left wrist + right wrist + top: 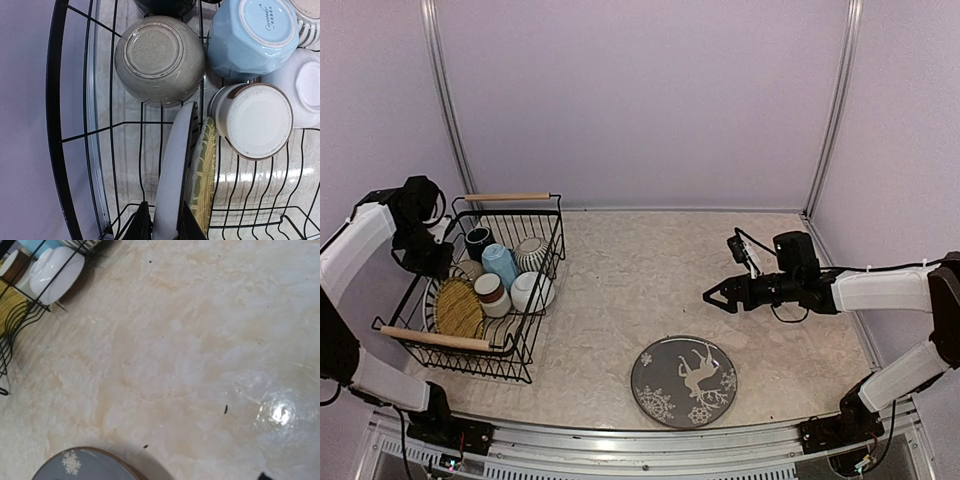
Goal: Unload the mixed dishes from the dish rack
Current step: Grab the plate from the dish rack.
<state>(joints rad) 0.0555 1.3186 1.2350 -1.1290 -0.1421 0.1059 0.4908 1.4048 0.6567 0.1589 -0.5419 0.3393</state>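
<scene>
The black wire dish rack (433, 339) stands at the left. It holds a black mug (477, 240), a light blue mug (500, 262), a grey-striped pot (530, 252), a white bowl (532, 290), a brown-white cup (492, 293), a beige bowl (159, 59) and a yellow woven mat (458, 307). A plate (172, 165) stands on edge beside the mat (204, 180). My left gripper (165, 227) reaches into the rack's left side and is shut on the plate's rim. My right gripper (725, 294) hovers open and empty over the table at the right.
A grey plate with a white deer and snowflakes (683, 381) lies flat on the table near the front; its edge shows in the right wrist view (80, 467). The rack's wooden handles sit at its far and near ends. Walls enclose the table.
</scene>
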